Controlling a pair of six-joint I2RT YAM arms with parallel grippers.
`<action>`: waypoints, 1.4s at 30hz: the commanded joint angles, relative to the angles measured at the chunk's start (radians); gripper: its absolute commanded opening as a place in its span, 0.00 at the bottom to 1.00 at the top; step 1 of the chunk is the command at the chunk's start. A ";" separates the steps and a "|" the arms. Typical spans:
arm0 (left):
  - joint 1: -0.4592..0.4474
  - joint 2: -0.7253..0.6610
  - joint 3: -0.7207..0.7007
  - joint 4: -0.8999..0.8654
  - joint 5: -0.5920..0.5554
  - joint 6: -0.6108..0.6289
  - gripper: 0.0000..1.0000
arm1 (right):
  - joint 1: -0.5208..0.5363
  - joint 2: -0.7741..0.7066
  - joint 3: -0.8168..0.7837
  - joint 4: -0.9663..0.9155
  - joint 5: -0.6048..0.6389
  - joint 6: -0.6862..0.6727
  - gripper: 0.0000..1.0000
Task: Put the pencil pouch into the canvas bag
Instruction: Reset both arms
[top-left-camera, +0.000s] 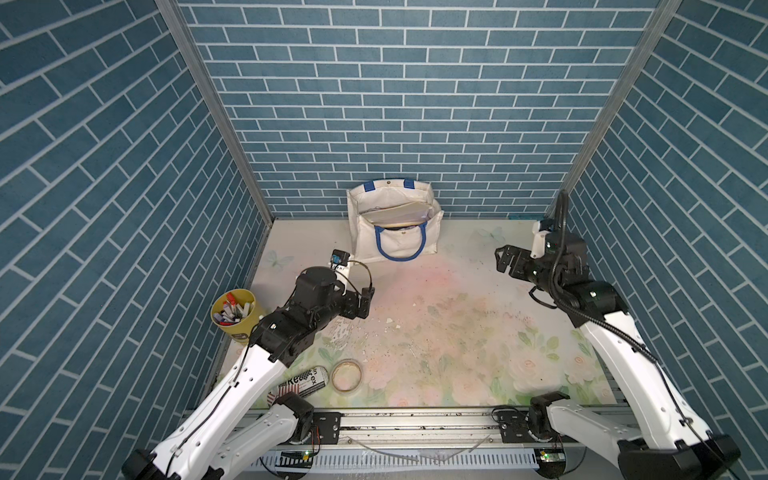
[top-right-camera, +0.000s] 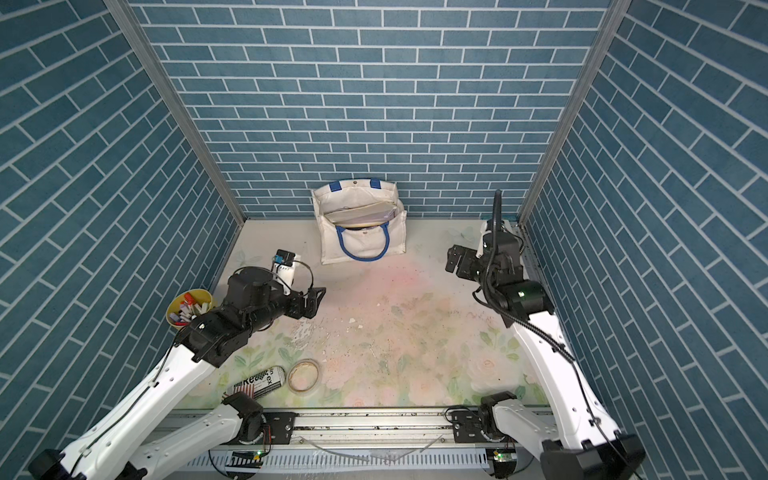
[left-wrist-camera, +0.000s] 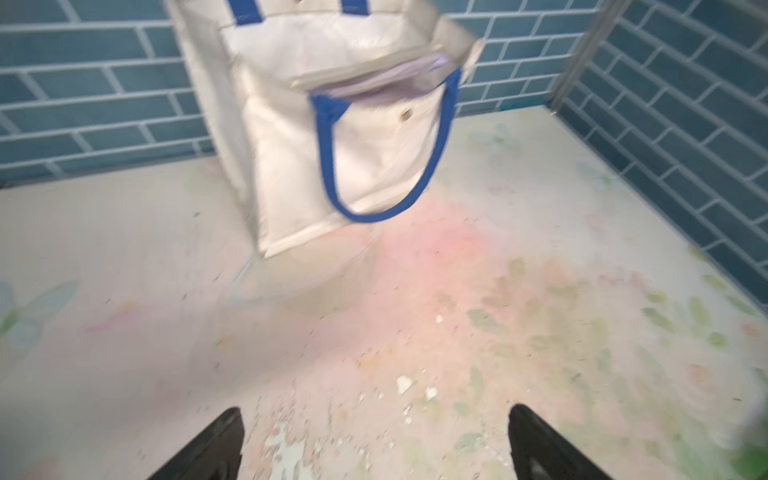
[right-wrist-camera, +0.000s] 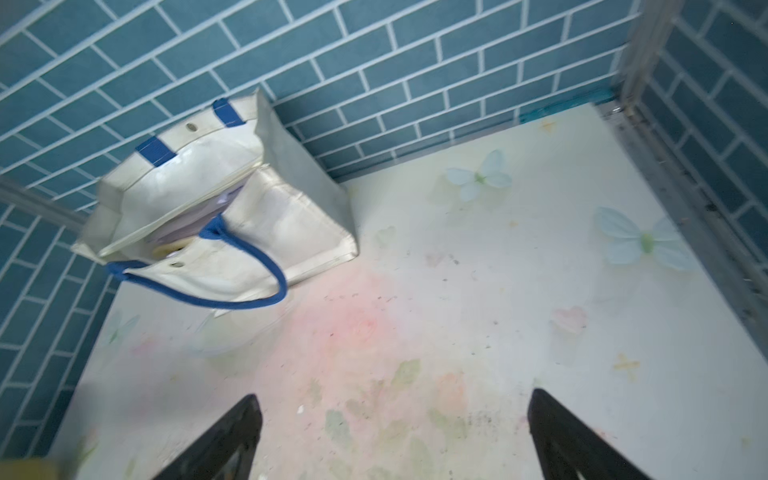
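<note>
Right wrist view: the pencil pouch (right-wrist-camera: 183, 232), flat, soft and likely light, appears lodged in the canvas bag (right-wrist-camera: 291, 232), its upper edge the easiest pinch, while left fingers (left-wrist-camera: 208, 449) and right fingers (right-wrist-camera: 224, 440) hang spread and empty, well apart from the bag.

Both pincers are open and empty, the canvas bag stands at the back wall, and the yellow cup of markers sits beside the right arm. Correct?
No. The yellow cup of markers sits beside the left arm, not the right; both top views show it. The rest holds: left pincer and right pincer open and empty, canvas bag at the back wall.
</note>
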 joint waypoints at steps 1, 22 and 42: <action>0.010 -0.067 -0.039 -0.069 -0.219 -0.047 0.99 | -0.038 -0.101 -0.152 0.072 0.285 0.058 0.99; 0.488 0.424 -0.379 0.864 -0.343 0.142 0.99 | -0.210 0.306 -0.589 1.032 0.185 -0.342 0.99; 0.493 0.698 -0.525 1.472 -0.163 0.256 0.99 | -0.313 0.595 -0.693 1.458 0.088 -0.375 0.99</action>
